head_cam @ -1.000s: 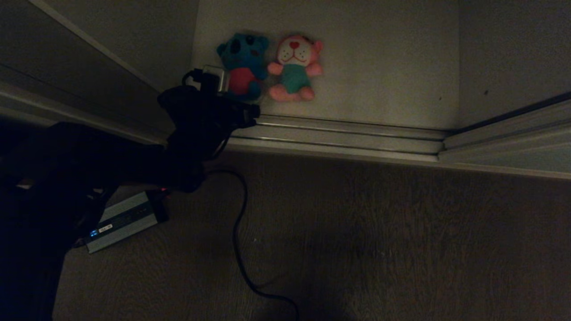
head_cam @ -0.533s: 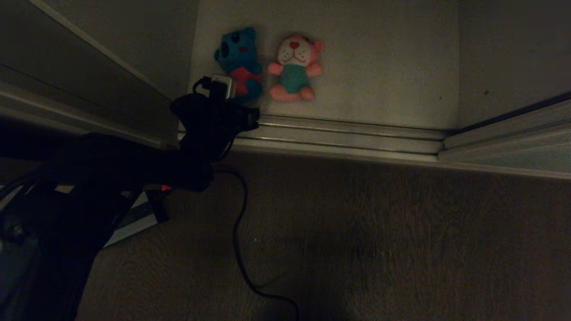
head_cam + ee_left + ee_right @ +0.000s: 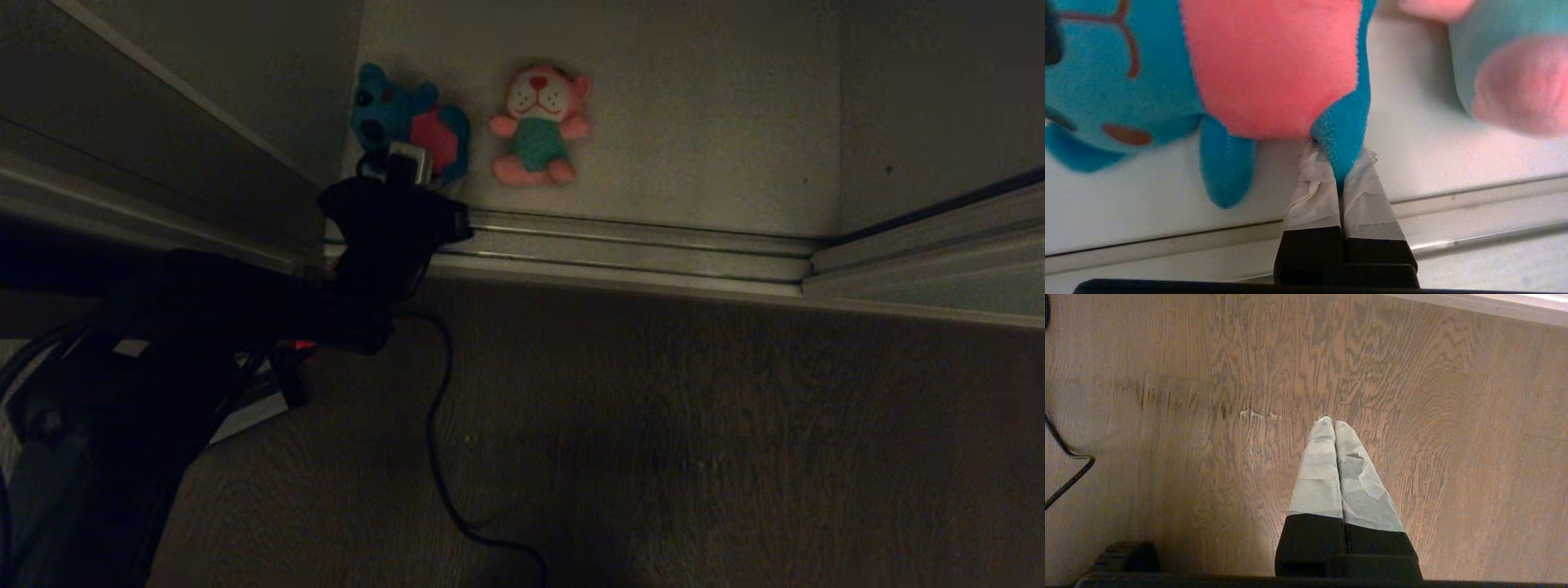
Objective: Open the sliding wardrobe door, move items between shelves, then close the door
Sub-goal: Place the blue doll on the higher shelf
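The dark teal-blue plush toy (image 3: 408,122) with the red belly lies tipped over on the off-white shelf (image 3: 694,122), its head against the left wall. My left gripper (image 3: 1337,155) is shut on one of the toy's blue legs (image 3: 1345,134). In the head view the dark wrist (image 3: 392,220) hides the fingers. The pink plush toy (image 3: 539,122) with the teal body lies face up just to the right, apart from the blue toy (image 3: 1274,61). A pale panel of the sliding wardrobe door (image 3: 939,278) shows at the right. My right gripper (image 3: 1331,421) hangs shut and empty over the floor.
Metal sliding tracks (image 3: 637,245) run along the shelf's front edge. A black cable (image 3: 437,425) trails over the dark wood-grain floor (image 3: 735,449). A grey box (image 3: 253,408) lies on the floor, mostly behind my left arm. A dark side panel (image 3: 163,139) borders the left.
My left gripper has shut on the blue toy's leg and drawn slightly back. The blue toy has rolled left, its head now by the left wall. The pink toy has stayed put.
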Robot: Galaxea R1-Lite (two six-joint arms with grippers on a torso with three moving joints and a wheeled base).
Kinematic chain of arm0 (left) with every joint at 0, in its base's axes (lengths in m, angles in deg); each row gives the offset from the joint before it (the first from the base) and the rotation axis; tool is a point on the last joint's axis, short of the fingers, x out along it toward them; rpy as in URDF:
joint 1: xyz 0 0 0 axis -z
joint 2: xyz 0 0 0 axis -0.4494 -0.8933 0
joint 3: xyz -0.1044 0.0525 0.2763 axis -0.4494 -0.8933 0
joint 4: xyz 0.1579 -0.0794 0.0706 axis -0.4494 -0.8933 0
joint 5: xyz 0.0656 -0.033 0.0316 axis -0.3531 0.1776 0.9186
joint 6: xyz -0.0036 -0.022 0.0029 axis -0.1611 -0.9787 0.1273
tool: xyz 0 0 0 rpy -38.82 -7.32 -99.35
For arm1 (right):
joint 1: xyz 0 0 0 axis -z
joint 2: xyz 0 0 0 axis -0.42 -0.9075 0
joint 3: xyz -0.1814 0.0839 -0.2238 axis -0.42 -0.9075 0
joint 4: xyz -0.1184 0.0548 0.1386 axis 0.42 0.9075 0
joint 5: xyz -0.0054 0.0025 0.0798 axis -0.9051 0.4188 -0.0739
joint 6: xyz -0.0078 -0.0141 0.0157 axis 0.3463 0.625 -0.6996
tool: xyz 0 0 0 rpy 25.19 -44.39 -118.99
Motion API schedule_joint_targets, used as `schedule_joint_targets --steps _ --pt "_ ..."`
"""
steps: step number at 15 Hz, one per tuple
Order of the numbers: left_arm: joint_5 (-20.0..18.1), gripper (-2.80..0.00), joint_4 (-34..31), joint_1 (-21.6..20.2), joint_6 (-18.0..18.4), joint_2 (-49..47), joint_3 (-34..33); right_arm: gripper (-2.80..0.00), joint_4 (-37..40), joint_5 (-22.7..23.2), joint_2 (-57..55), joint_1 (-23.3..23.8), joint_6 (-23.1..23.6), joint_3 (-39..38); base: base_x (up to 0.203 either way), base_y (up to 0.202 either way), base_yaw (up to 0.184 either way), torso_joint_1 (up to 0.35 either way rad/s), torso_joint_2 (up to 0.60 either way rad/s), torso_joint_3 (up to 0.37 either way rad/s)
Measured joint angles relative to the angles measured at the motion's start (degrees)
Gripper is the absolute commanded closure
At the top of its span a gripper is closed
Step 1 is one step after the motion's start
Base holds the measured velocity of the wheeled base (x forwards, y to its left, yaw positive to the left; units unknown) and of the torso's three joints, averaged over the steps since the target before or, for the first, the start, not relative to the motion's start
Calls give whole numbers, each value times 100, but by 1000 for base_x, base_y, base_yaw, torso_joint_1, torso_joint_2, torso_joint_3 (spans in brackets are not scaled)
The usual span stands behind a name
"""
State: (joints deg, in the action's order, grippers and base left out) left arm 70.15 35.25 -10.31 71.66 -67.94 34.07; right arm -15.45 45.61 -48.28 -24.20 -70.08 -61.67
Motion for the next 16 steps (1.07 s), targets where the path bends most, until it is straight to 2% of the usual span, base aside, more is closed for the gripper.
schedule_joint_targets --steps 2,7,8,11,16 --pt "24 0 -30 2 -114 63 13 0 1 0 -2 -1 1 0 0 0 0 0 0 0" --pt "132 0 -163 6 -140 389 -54 0 -2 5 0 -1 1 0 0 0 0 0 0 0" --pt "123 0 -322 7 -140 590 -132 0 0 3 0 -1 -1 0 0 0 0 0 0 0" --pt "100 0 -1361 13 -312 1223 -436 0 -2 6 0 0 1 0 0 0 0 0 0 0" --pt "113 0 -2240 52 -718 1942 -731 0 -1 0 0 -3 1 0 0 0 0 0 0 0"
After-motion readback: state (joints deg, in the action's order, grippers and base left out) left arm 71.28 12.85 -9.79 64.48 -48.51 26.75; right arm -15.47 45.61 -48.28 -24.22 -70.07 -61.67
